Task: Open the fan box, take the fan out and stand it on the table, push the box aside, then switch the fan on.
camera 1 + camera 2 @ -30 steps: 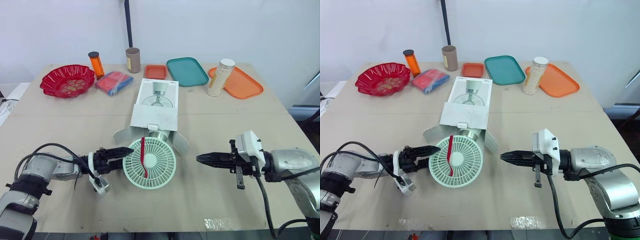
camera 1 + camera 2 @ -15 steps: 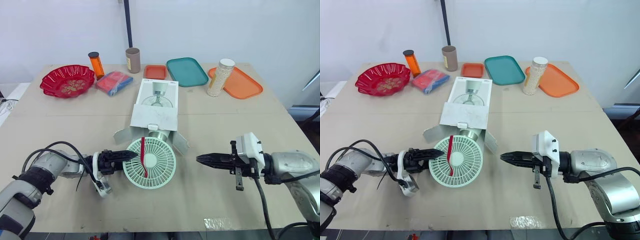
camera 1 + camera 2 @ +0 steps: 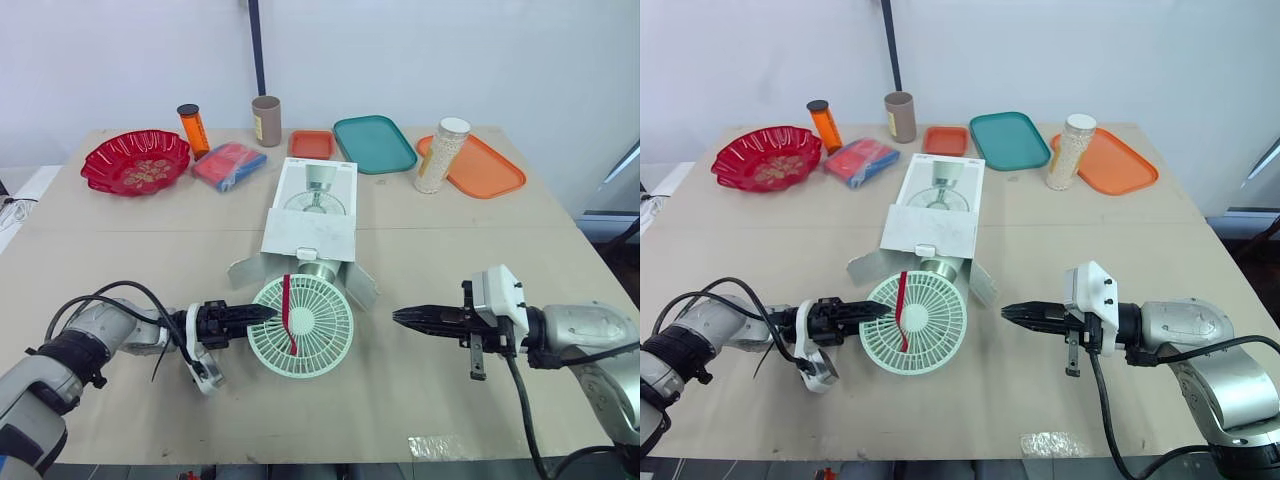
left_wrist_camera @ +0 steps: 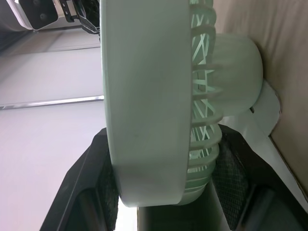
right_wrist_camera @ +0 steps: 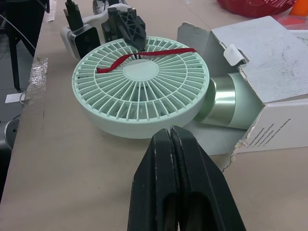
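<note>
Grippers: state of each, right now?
Left gripper: closed on the rim of the fan.
Right gripper: closed, holding nothing.

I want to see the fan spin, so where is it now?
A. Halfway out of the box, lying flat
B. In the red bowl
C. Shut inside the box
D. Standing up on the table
A: the fan has its round head flat on the table in front of the open box, and its back end sits in the box's mouth.
</note>
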